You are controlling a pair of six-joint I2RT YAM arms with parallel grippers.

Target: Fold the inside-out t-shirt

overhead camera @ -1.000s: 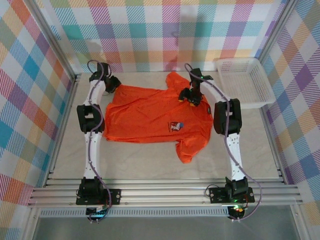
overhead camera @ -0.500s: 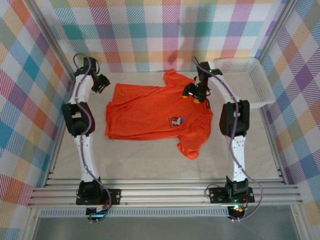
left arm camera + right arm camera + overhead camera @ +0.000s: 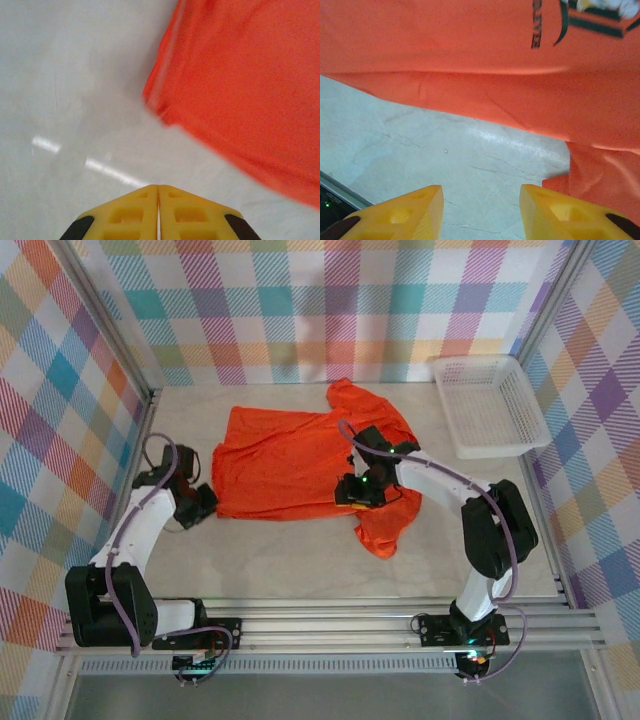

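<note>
Left gripper (image 3: pixel 198 503) clenched, empty, low over counter (image 3: pixel 280 560) near left edge. Orange t-shirt (image 3: pixel 285 455) flat at far-centre, long axis left-right, its near-left corner just right of that gripper. Right gripper (image 3: pixel 357 490) parted, empty, above shirt's near edge.

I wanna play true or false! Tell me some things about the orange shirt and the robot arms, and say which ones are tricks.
1. The t-shirt is inside the basket. False: it lies spread out on the table, and the basket stands apart at the far right corner.
2. The left gripper is shut. True.
3. The right gripper is squeezing the t-shirt. False: its jaws stand open with nothing between them, by the shirt's near edge.
4. The t-shirt has a picture printed on it. True.
</note>
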